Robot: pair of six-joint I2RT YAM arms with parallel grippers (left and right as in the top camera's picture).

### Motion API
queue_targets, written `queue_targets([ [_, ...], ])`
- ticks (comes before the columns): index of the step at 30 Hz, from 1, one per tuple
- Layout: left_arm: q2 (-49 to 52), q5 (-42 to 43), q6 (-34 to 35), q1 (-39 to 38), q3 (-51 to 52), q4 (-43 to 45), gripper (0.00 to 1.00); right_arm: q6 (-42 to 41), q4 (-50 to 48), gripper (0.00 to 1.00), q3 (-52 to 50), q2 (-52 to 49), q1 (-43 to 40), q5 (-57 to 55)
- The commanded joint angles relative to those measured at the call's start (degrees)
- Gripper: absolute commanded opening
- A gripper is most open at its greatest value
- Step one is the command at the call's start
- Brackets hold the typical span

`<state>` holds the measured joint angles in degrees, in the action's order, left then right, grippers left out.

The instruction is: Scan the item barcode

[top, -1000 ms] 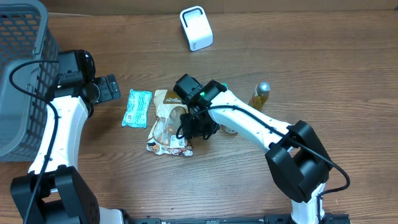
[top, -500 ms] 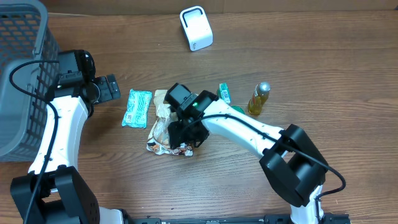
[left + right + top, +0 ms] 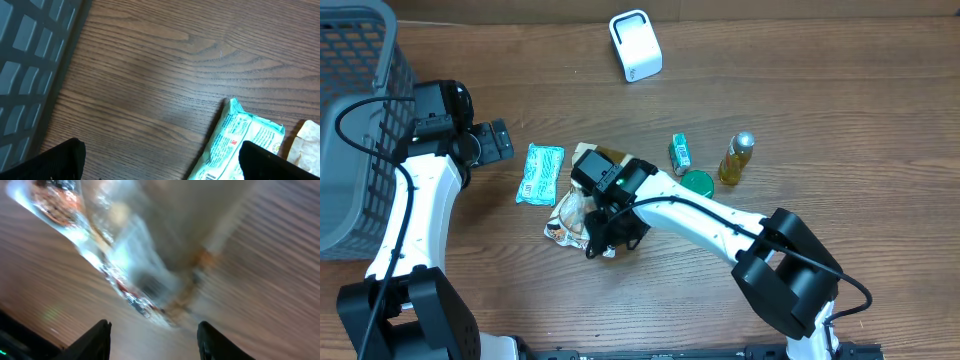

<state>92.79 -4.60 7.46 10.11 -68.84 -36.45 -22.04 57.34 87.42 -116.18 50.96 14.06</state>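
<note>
Seemingly, right jaws half parted over blurred snack bag; left jaws wide, empty

A teal packet lies on the wooden table, grey basket at left.

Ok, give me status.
Left gripper open, by basket. Right gripper open over snack bag, no grip seen. Teal pack close beside bag.

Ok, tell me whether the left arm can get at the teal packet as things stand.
Probably yes. The left gripper sits beside the teal packet with jaws open, and only bare table lies between them.
</note>
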Motion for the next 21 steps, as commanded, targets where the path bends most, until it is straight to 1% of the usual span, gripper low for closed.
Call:
queue_targets([
  [1,-0.85,-0.26,-0.66,-0.39,-1.25,0.04,1.00,3.08,5.03,0.52,8.41,2.89,-1.49,-6.51],
  [2,-0.85,-0.26,-0.66,-0.39,-1.25,0.04,1.00,3.52,6.75,0.52,10.67,3.04,-1.68,-8.22],
  [3,-0.85,-0.26,-0.66,-0.39,-1.25,0.04,1.00,4.50,7.89,0.49,12.59,3.04,-1.86,-9.55],
  [4,-0.85,-0.26,-0.66,-0.39,-1.25,0.04,1.00,5.09,8.41,0.42,13.88,3.04,-1.88,-10.56],
  [5,-0.85,-0.26,-0.66,-0.39,-1.25,0.04,1.00,5.68,8.35,0.32,14.67,3.04,-1.92,-11.61],
  [6,-0.85,-0.26,-0.66,-0.37,-1.25,0.04,1.00,5.81,7.72,0.19,15.02,3.04,-1.92,-12.66],
  [7,-0.85,-0.26,-0.66,-0.37,-1.25,0.04,1.00,5.81,7.13,0.11,15.04,3.04,-1.92,-13.20],
  [8,-0.85,-0.26,-0.66,-0.39,-1.25,0.04,1.00,5.81,6.80,0.06,15.02,3.02,-1.92,-13.40],
  [9,-0.85,-0.26,-0.66,-0.39,-1.22,0.04,1.00,5.81,6.73,0.04,14.93,2.82,-1.92,-13.44],
  [21,-0.85,-0.26,-0.66,-0.37,-1.25,0.04,1.00,5.81,6.14,0.04,14.60,-1.97,-1.92,-16.57],
])
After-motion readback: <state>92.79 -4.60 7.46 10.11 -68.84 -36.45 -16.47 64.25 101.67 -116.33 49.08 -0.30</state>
